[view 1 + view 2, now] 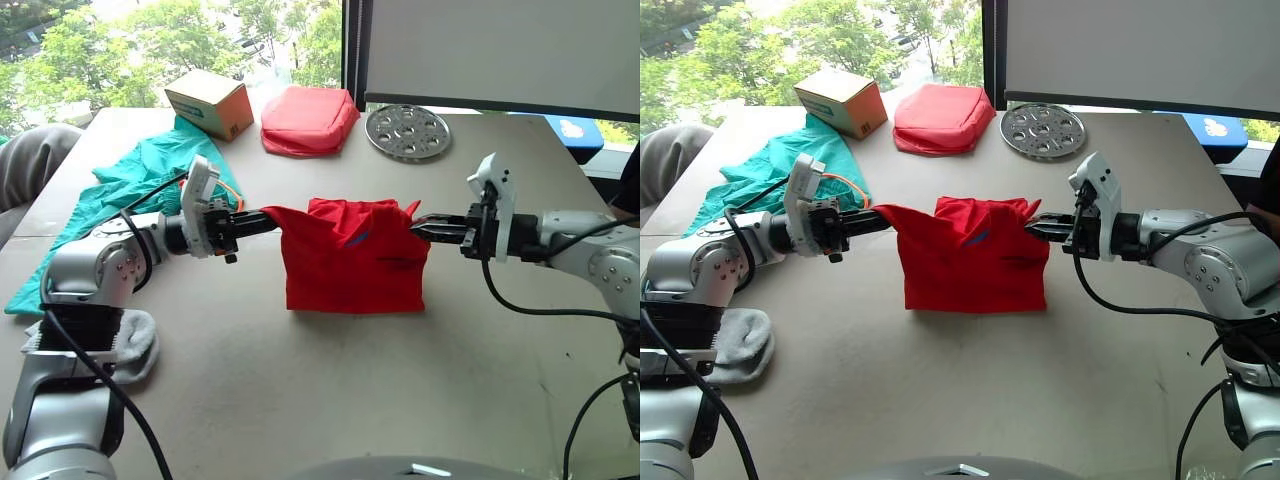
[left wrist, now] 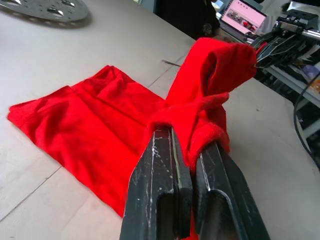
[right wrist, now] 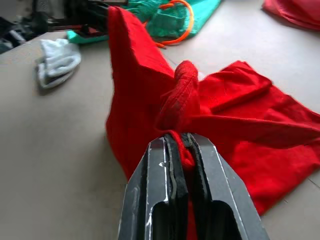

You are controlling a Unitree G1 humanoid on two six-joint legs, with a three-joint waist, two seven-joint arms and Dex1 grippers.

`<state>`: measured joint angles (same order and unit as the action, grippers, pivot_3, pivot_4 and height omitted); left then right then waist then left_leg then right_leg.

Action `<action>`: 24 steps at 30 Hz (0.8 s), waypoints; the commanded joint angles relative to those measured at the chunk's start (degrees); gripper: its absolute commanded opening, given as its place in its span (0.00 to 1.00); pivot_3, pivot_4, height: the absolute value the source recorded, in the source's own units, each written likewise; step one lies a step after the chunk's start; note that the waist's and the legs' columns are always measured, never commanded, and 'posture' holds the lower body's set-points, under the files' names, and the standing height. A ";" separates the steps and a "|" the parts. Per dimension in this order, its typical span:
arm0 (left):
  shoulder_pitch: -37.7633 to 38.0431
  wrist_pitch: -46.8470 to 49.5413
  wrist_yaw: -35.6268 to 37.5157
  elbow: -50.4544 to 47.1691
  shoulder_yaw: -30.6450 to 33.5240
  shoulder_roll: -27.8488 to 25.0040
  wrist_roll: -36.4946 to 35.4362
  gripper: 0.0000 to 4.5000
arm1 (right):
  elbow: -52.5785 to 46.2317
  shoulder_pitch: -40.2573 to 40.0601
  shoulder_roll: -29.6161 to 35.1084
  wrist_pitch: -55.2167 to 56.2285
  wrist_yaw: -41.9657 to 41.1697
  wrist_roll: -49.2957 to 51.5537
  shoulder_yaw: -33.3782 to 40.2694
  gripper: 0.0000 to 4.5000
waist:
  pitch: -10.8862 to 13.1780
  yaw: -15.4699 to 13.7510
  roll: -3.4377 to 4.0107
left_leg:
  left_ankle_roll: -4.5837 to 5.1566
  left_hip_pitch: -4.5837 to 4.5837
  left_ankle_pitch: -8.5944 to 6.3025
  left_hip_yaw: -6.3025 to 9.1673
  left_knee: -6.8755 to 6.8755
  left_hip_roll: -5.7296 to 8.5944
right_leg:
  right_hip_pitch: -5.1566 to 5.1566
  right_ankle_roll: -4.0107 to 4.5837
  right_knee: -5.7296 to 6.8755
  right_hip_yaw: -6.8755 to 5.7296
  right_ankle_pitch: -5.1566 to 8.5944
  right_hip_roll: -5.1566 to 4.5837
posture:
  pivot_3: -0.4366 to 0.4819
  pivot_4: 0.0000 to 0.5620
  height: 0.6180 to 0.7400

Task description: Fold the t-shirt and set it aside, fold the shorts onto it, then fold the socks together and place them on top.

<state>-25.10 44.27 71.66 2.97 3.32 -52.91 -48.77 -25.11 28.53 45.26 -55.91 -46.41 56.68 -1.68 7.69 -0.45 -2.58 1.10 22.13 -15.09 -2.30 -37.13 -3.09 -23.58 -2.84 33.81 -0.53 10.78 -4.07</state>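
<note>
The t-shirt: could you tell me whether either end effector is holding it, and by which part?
Both hold the t-shirt: the left end effector pinches its upper left corner, the right end effector its upper right corner.

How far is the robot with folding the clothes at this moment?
Nothing looks finished yet. In hand: the bright red thin cloth t-shirt hangs between the left tool and the right tool, each shut on an upper edge, its lower part on the table. Left to do: the teal-green fabric shorts with the orange cord lie spread out, and the light grey knit socks lie unfolded near the left arm.
</note>
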 commanded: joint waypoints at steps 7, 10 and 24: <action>2.28 2.75 10.41 -4.82 -2.88 -3.91 1.75 0.00 | -1.35 0.02 4.13 1.50 -9.27 -3.43 -3.76 0.01 | 0.14 -0.51 0.25 | -0.05 -0.25 0.03 -0.02 -0.24 -0.04 | -0.01 -0.26 0.10 0.01 0.16 -0.04 | 0.48 0.27 0.99; -7.90 -1.52 1.86 6.05 -7.30 2.84 11.99 0.00 | 11.16 8.78 -2.09 1.00 2.76 -15.93 -8.80 0.01 | 0.15 -0.54 0.21 | -0.17 -0.24 0.11 -0.03 -0.38 -0.02 | 0.01 -0.26 0.11 0.01 0.16 -0.05 | 0.48 0.27 0.99; -39.41 -15.30 -21.72 59.40 -8.06 21.91 34.74 0.00 | 49.79 29.01 -17.03 6.45 11.27 -38.39 -12.95 0.01 | 0.01 0.61 0.14 | 0.22 0.68 0.19 0.27 -0.14 0.50 | -0.36 0.13 -0.08 0.21 -0.47 0.13 | 0.48 0.27 0.99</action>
<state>-61.65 31.51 50.46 61.13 -6.64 -31.26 -14.96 24.65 55.51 28.43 -51.88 -34.04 19.64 -15.24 7.70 0.16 -2.44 1.32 22.84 -14.90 -2.04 -37.28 -2.57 -23.96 -2.72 33.72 -0.34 10.32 -3.98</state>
